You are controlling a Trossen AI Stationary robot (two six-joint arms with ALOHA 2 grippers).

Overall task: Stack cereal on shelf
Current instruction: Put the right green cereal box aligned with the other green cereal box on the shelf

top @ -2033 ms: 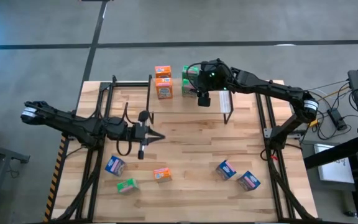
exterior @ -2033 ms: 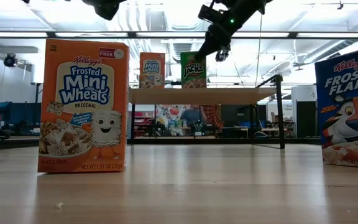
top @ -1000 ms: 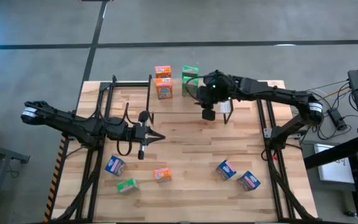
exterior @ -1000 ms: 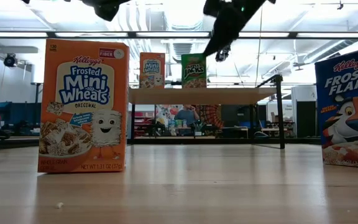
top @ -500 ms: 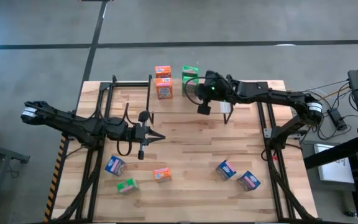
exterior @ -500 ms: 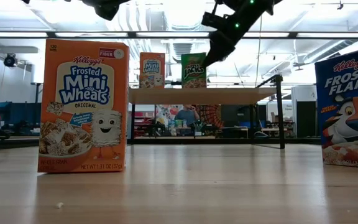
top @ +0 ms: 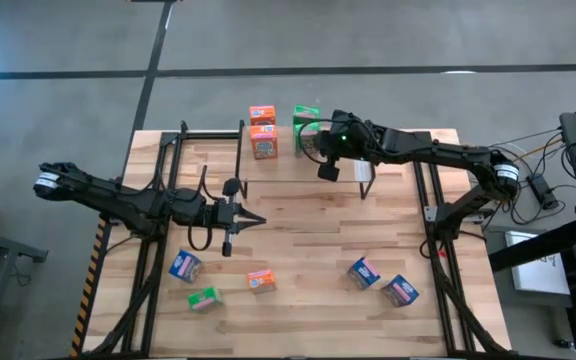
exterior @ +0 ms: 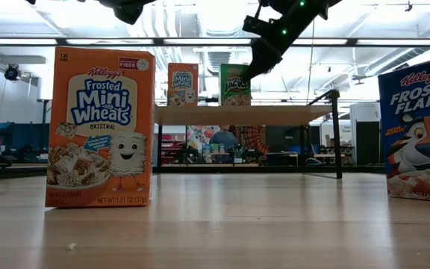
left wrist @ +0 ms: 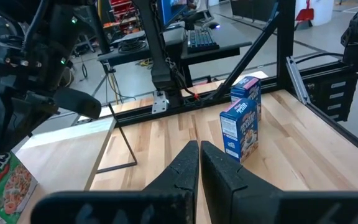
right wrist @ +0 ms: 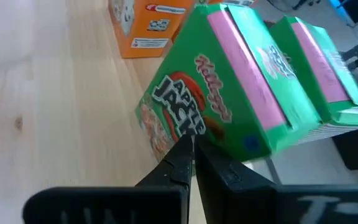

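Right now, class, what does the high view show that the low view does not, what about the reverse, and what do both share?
Only the high view shows the left gripper waiting mid-table and five loose boxes lying along the near table edge. Only the low view shows the printed fronts: Frosted Mini-Wheats and Frosted Flakes. Both show the shelf carrying orange and green boxes, with the right gripper beside the green box.

From my remote station, the right gripper (top: 320, 150), which hung over the shelf (top: 383, 150) beside the green boxes two seconds ago, then drew back toward 4 o'clock, now sits pressed in again toward 9 o'clock, its closed fingertips (right wrist: 188, 146) touching the front green Apple Jacks box (right wrist: 229, 93). In the low view that green box (exterior: 234, 84) stands shifted slightly toward 3 o'clock on the shelf top.
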